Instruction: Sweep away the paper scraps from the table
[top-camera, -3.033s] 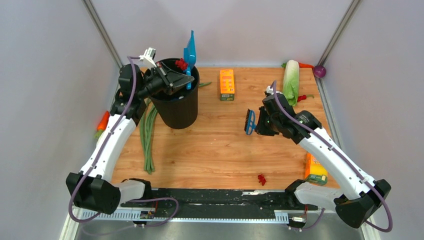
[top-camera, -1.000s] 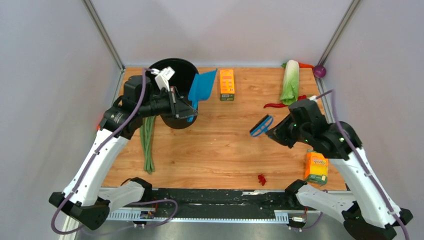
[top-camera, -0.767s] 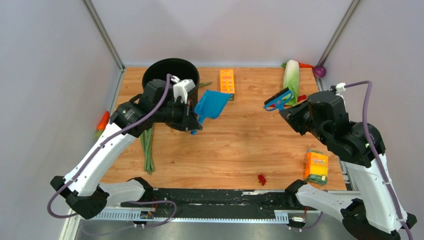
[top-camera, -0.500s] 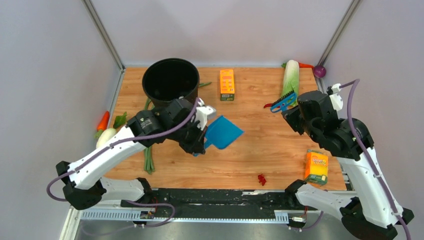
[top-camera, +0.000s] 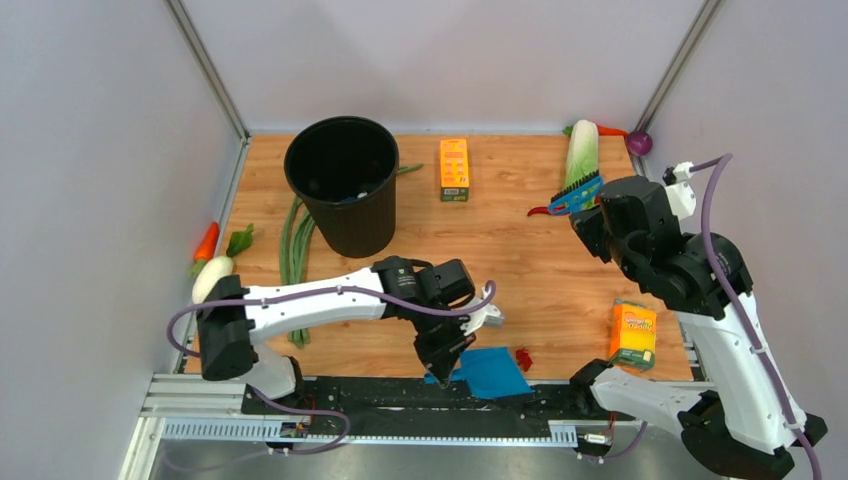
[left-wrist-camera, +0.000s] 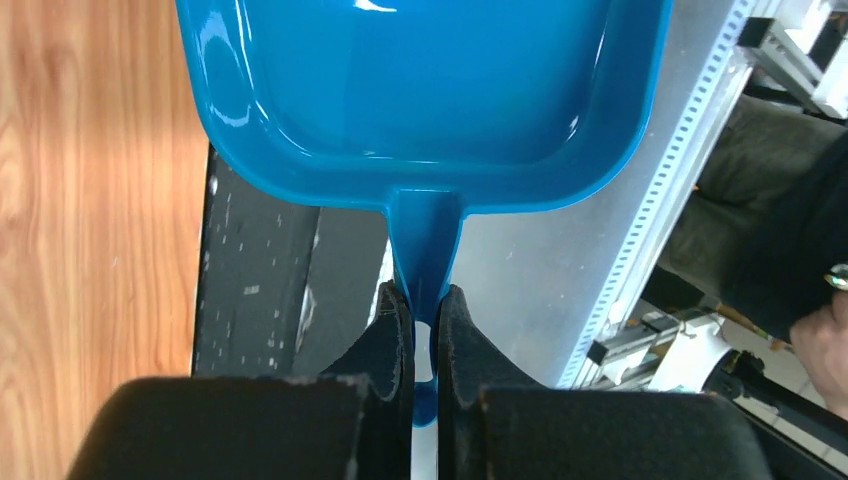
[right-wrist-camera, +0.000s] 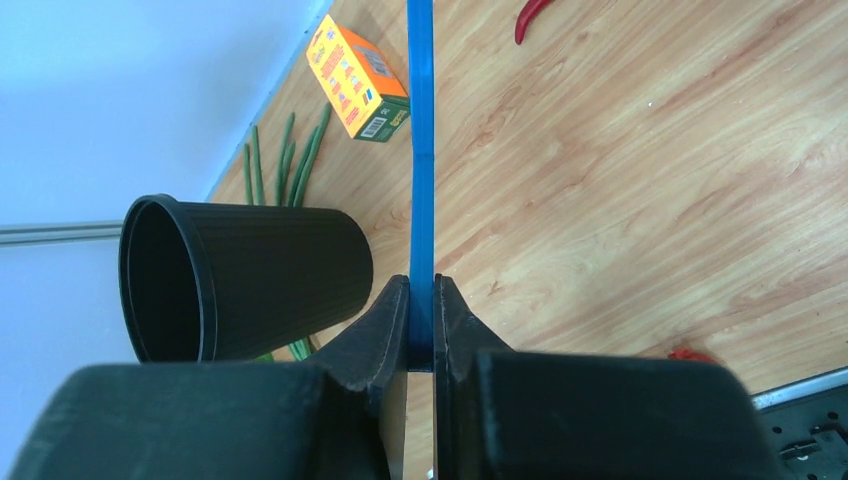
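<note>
A small cluster of red paper scraps (top-camera: 523, 357) lies on the wood table (top-camera: 520, 270) near its front edge; it also shows in the right wrist view (right-wrist-camera: 690, 353). My left gripper (top-camera: 441, 368) is shut on the handle of the blue dustpan (top-camera: 492, 372), which lies low over the black rail just left of the scraps. In the left wrist view the pan (left-wrist-camera: 420, 90) looks empty, with the gripper (left-wrist-camera: 424, 308) clamped on its handle. My right gripper (top-camera: 592, 212) is shut on a blue brush (top-camera: 577, 193), held up at the back right; its handle (right-wrist-camera: 421, 150) runs between the gripper's fingers (right-wrist-camera: 421, 298).
A black bin (top-camera: 345, 185) stands at the back left, with green beans (top-camera: 295, 250) beside it. An orange box (top-camera: 454, 168), a cabbage (top-camera: 582, 150), a red chili (top-camera: 545, 210) and a purple ball (top-camera: 640, 143) lie at the back. A yellow box (top-camera: 633, 335) lies at the front right.
My left arm swung the dustpan from the bin down to the front edge beside the scraps. My right arm drew the brush back toward the cabbage.
</note>
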